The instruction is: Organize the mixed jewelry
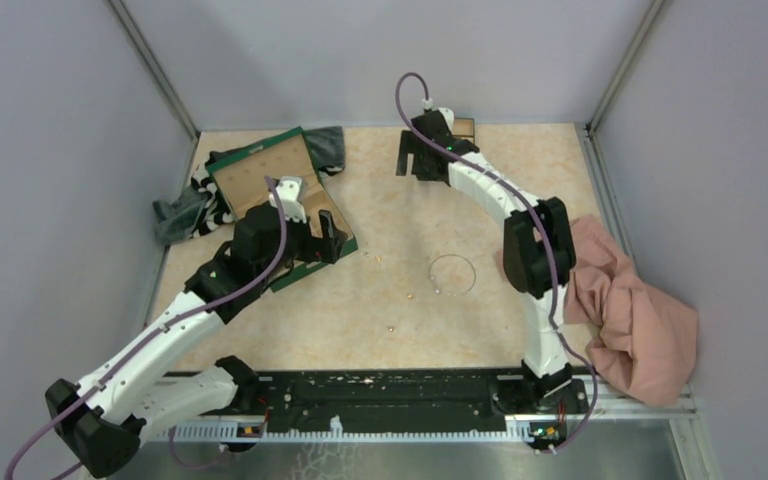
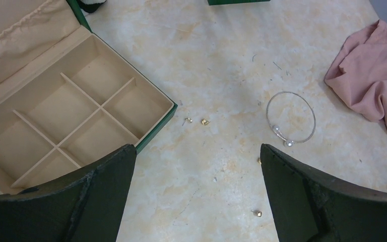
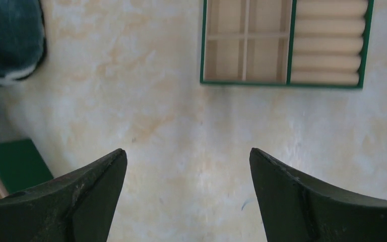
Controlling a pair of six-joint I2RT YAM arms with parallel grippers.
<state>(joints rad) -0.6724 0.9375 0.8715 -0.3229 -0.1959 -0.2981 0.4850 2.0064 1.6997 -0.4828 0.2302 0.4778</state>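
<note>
Both tools gape wide, holding nothing: left tool (image 2: 196, 166) over the counter (image 2: 221, 60) beside the box (image 2: 156, 128), right tool (image 3: 186, 161) near the tray (image 3: 282, 84). The hoop (image 2: 277, 130) lies on the counter, apart from both. The gold specks (image 2: 205, 122) around it are too small to identify. The frame edge cuts off the box.

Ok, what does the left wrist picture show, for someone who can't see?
A thin silver hoop and tiny gold pieces lie on a pale table beside an open green box with empty compartments. Pink cloth at right, open left tool below.
</note>
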